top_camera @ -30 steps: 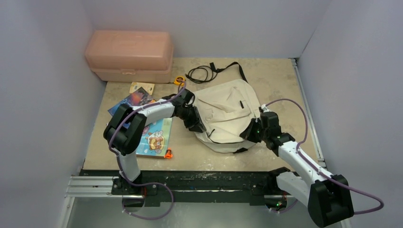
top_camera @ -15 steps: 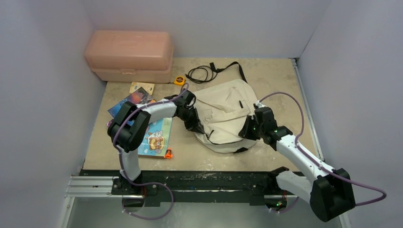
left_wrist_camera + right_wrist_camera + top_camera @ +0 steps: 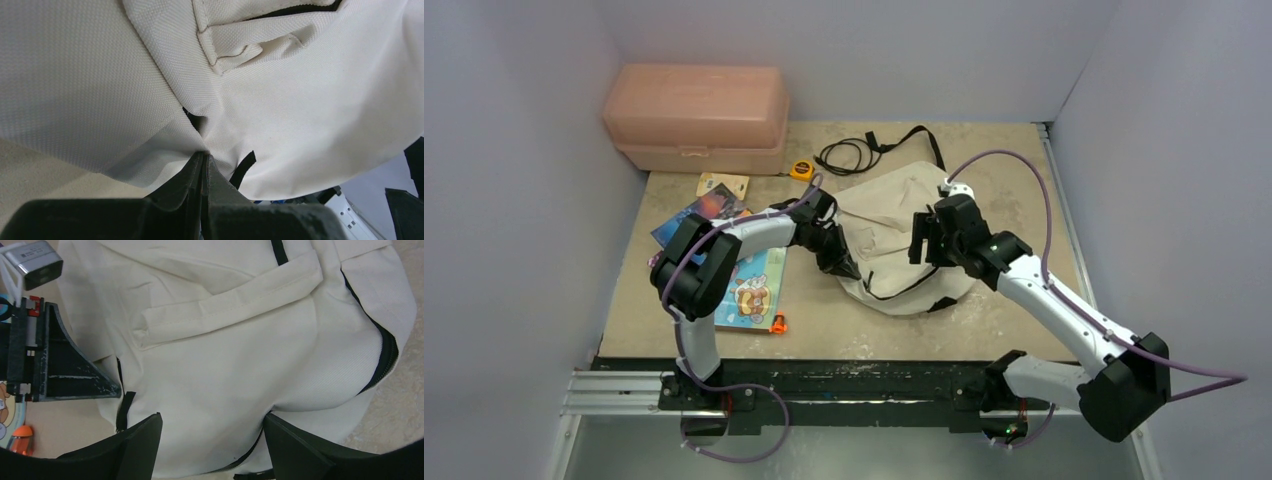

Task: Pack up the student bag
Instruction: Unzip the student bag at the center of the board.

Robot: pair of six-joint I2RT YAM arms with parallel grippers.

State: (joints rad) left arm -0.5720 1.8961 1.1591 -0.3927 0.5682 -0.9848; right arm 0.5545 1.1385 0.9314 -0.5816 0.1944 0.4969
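**While the left tool [image 3: 202,157] pinches its cloth, the student bag [image 3: 894,225] lies slumped and unpacked**

Since the student bag is soft cream cloth, lying flattened at the middle of the bench [image 3: 1014,170], it is judged light, limp and liable to fold or drag rather than lift as one piece; nothing stiff shows in its panels. The black zipper line [image 3: 382,355] curves along its edge; whether the mouth is parted cannot be told. Best holds, in my judgement, are the sewn seams beside that zipper and the stitched pocket flap [image 3: 230,310]; plain panel would only bunch.

The left tool has its jaws together on a gathered fold at the bag's left side; the cloth puckers at its tips. The right tool [image 3: 212,422] hangs over the bag's upper face, jaws apart, holding nothing.

Further out, to the left: picture books [image 3: 749,285] and an orange marker [image 3: 778,324] lie on the bench, apart from the bag. Behind: a yellow tape measure [image 3: 801,169], a black cord [image 3: 849,155] and a pink box [image 3: 696,118].
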